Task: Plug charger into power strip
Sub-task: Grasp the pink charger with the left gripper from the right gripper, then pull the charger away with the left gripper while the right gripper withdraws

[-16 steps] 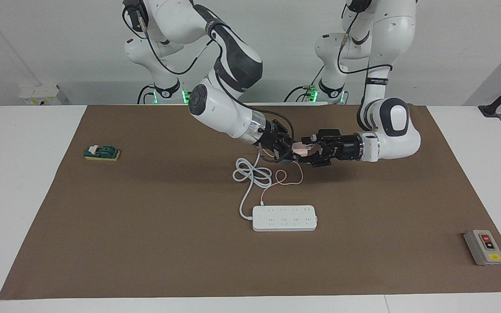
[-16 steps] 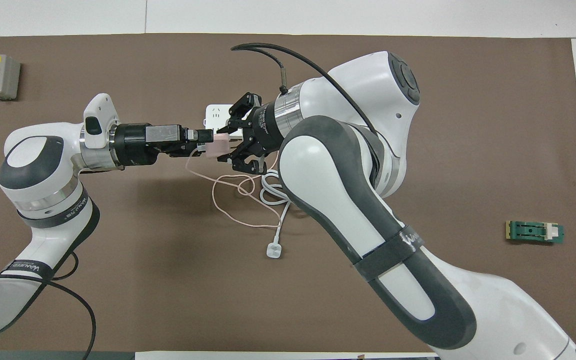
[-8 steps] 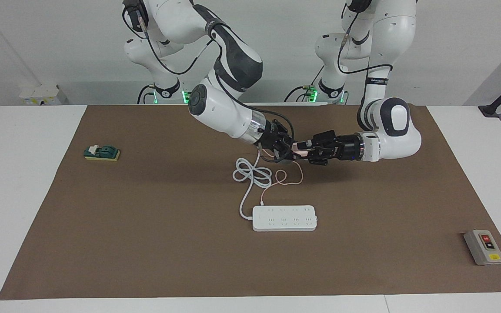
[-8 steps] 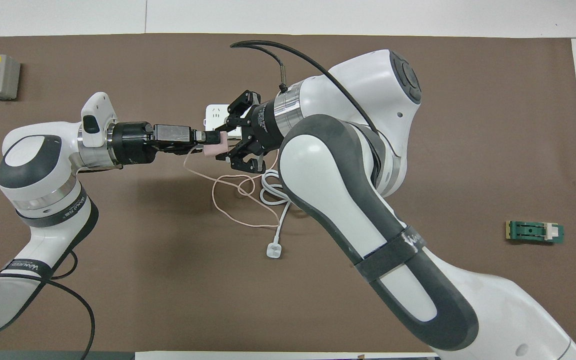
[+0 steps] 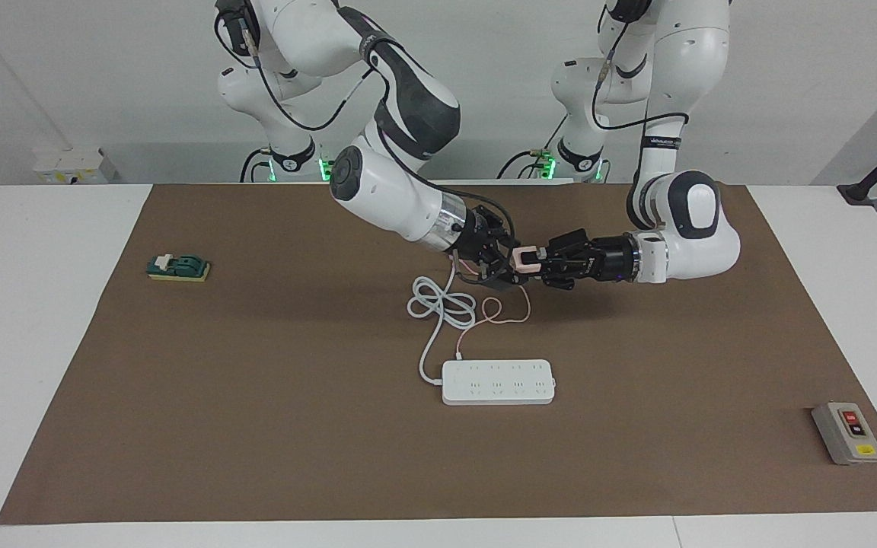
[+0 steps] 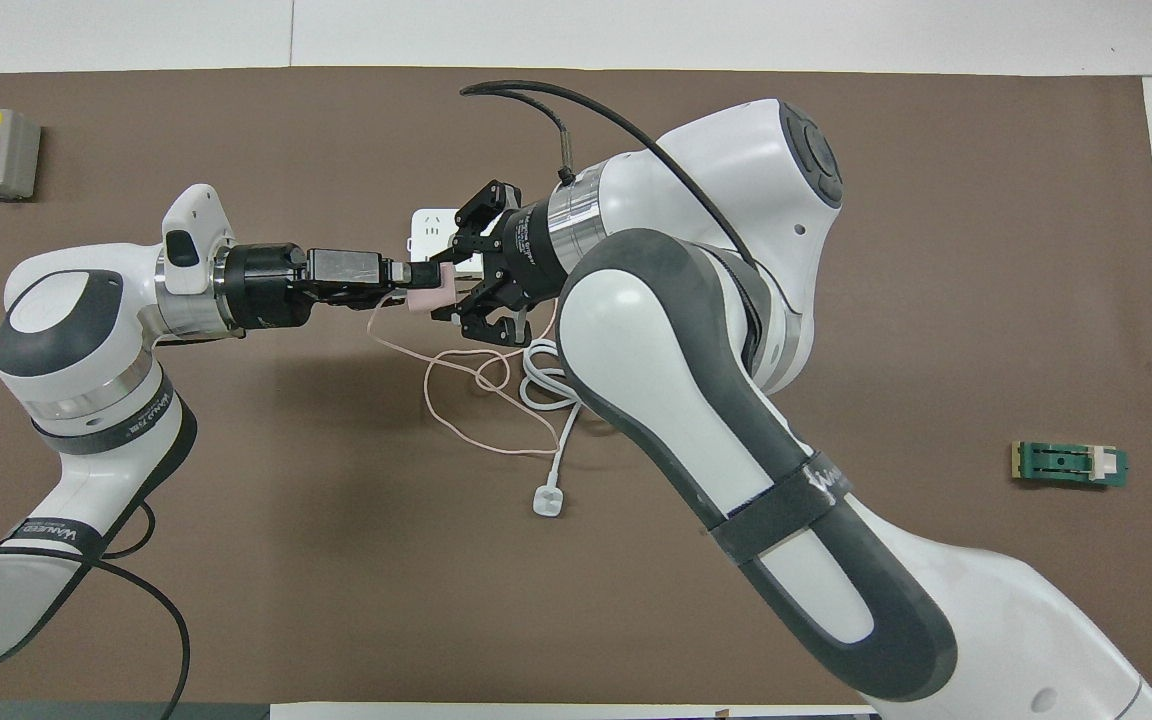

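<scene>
The pale-pink charger (image 5: 524, 260) hangs in the air over the brown mat, above the coiled cords. My left gripper (image 5: 536, 261) is shut on it from the left arm's end. My right gripper (image 5: 505, 265) faces it from the other end, open, with its fingers on either side of the cube. In the overhead view the charger (image 6: 426, 298) sits between the left gripper (image 6: 414, 285) and the right gripper (image 6: 448, 290). Its thin pink cable (image 5: 511, 312) loops down onto the mat. The white power strip (image 5: 498, 382) lies flat, farther from the robots; the overhead view shows only one end of the strip (image 6: 431, 225).
The strip's thick white cord (image 5: 438, 304) coils on the mat under the grippers and ends in a white plug (image 6: 546, 500). A grey button box (image 5: 847, 432) sits at the left arm's end. A green switch block (image 5: 178, 267) lies at the right arm's end.
My left gripper has closed on the charger that the right gripper held. The right gripper's fingers have since spread, and the charger shows more plainly at the left gripper's tips.
</scene>
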